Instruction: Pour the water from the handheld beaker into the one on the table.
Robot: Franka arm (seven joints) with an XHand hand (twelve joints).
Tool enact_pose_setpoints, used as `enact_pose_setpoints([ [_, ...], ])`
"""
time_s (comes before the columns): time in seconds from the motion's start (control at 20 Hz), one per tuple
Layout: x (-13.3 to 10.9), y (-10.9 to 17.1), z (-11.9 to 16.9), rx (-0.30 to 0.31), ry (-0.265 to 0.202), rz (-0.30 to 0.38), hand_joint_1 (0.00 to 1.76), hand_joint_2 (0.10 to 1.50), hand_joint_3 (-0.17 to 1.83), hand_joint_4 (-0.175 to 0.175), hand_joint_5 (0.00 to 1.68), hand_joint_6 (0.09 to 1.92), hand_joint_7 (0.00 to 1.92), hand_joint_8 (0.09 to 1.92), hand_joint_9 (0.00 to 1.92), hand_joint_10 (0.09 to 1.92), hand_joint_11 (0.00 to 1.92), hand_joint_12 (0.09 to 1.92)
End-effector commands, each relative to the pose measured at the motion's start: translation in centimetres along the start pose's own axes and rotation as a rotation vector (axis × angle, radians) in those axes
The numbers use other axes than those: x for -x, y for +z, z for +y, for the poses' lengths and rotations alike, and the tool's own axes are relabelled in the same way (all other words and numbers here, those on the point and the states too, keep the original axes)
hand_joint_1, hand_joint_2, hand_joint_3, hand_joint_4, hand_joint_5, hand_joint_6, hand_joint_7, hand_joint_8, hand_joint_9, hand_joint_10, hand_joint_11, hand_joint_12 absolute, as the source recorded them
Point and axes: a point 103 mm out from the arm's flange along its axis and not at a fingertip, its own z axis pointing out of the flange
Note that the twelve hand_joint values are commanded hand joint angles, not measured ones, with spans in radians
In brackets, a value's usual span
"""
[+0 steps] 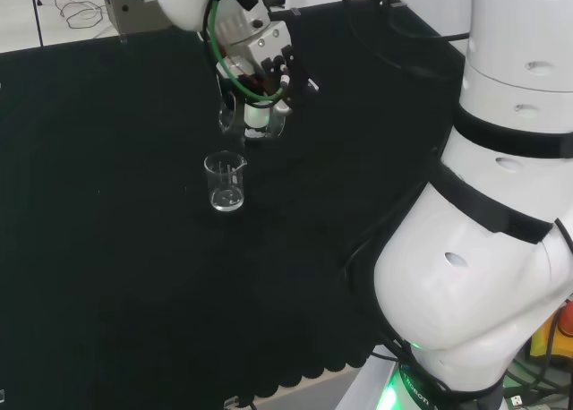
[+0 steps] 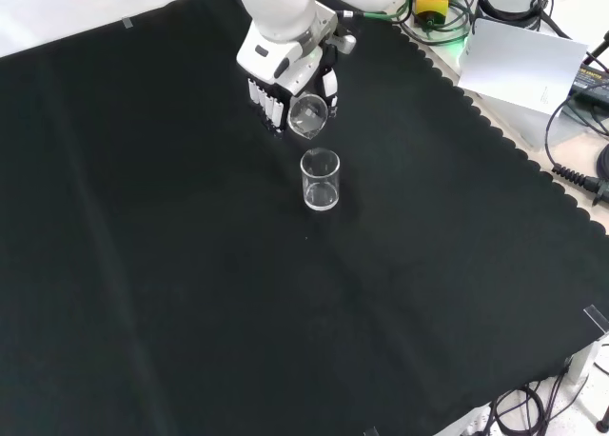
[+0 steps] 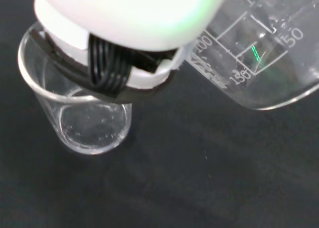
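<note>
Robot hand (image 2: 285, 79) grips tilted beaker (image 2: 308, 115); table beaker (image 2: 321, 180) upright.

Glossy white rounded arm links (image 1: 483, 249) with black bands, green cable loop (image 1: 235, 74), black-and-white hand (image 2: 285, 74).

Wrist view: black cloth (image 3: 199, 188) as backdrop. Clear glass beaker w/ round rim (image 3: 79, 123) stands upright on it, open mouth up; droplets or specks on its floor, can't tell if any water pooled. Blurred white part of the hand w/ black ribbed cable bundle (image 3: 124, 44) sits in front of that beaker's rim, covering part of it. Second clear glass beaker w/ white graduation marks (image 3: 259, 54) is tilted, held off the cloth, apart from the standing beaker, no contact. Green glint inside the tilted one.
</note>
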Motion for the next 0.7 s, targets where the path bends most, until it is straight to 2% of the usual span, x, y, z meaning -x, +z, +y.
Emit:
enact_pose_setpoints([
  [0.05, 1.7, 0.4, -0.2, 0.078, -0.030, 0.099, 1.32, 0.62, 0.66, -0.175, 1.33, 0.54, 1.39, 0.49, 1.73, 0.32, 1.35, 0.64],
  [0.3, 3.3, 1.1, 0.4, 0.125, -0.070, 0.190, 1.32, 0.62, 0.65, -0.175, 1.33, 0.53, 1.39, 0.49, 1.73, 0.32, 1.34, 0.64],
  [0.45, 5.1, 1.8, 0.8, 0.142, -0.078, 0.284, 1.32, 0.63, 0.65, -0.175, 1.33, 0.53, 1.39, 0.49, 1.73, 0.32, 1.34, 0.64],
  [0.7, 6.5, 2.2, 1.1, 0.177, -0.116, 0.336, 1.32, 0.63, 0.65, -0.175, 1.33, 0.53, 1.39, 0.49, 1.73, 0.32, 1.34, 0.64],
])
